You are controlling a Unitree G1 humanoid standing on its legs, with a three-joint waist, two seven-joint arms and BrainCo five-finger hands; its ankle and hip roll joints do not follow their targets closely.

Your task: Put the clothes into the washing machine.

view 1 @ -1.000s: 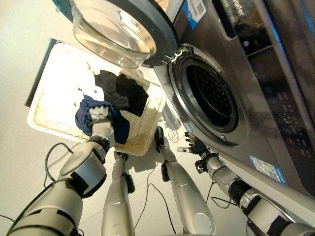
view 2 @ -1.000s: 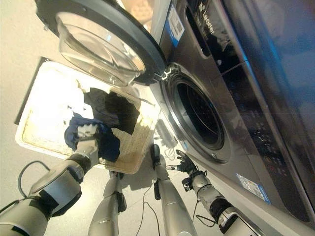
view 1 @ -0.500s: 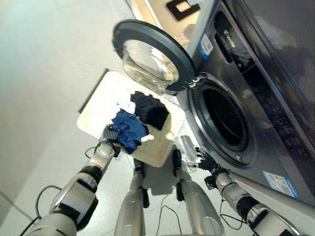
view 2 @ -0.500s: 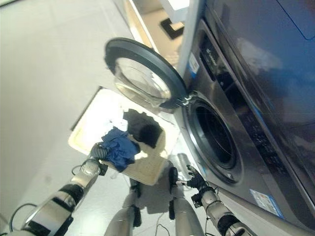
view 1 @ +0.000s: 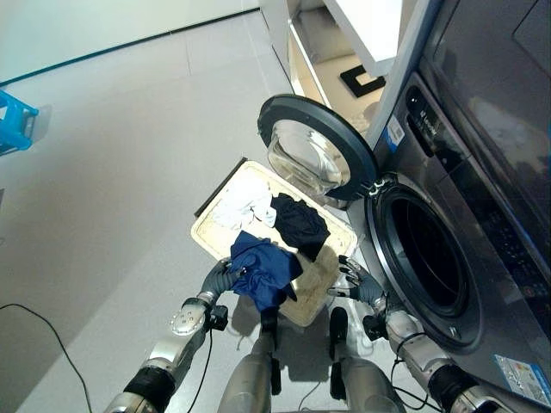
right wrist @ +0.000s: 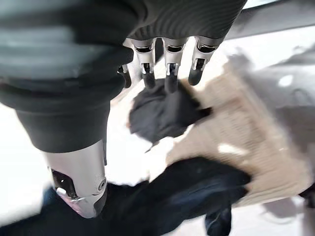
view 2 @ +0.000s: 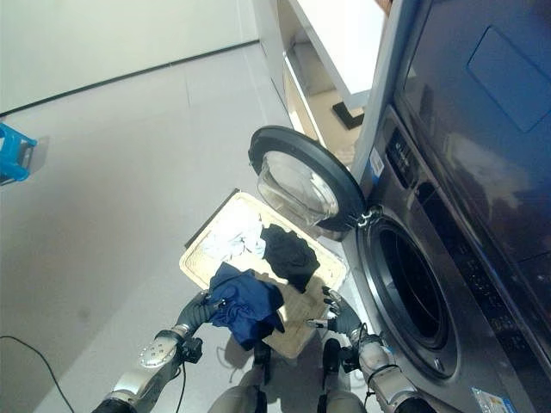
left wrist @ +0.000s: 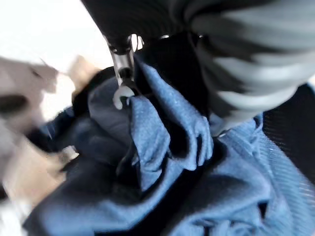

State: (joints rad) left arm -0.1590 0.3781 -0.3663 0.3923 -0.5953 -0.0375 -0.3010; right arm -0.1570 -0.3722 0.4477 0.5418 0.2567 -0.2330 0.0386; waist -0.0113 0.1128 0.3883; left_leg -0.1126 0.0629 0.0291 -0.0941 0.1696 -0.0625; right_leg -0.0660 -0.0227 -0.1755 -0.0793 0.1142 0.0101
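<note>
Washing machine: dark grey front-loading washing machine (view 1: 465,198) stands at the right of the scene; its round drum opening (view 1: 428,262) is dark, with no clothes visible inside.
Door: round grey door with a clear glass bowl (view 1: 317,159) is swung fully open toward the far left and hangs over the far edge of the basket, leaving the way to the drum free.
Basket: shallow rectangular cream woven laundry basket (view 1: 209,229) lies on the floor just left of the drum opening, so the clothes are near the machine's mouth.
Dark blue garment: crumpled dark blue cloth garment (view 1: 263,274) is bunched at the near edge of the basket and hangs from the left hand, part-raised above the basket.
Black garment: crumpled black cloth garment (view 1: 300,225) lies in the middle of the basket, untouched.
White garment: small crumpled white cloth garment (view 1: 241,209) lies in the far-left part of the basket, untouched.
Left hand: left hand (view 1: 219,275) is at the near-left rim of the basket; its fingers are curled into the blue folds, bearing the garment's weight for transfer.
Right hand: right hand (view 1: 355,280) hovers between the basket's right edge and the machine front, fingers (right wrist: 169,64) straight and spread, holding nothing; probably kept free to help the garment in.
</note>
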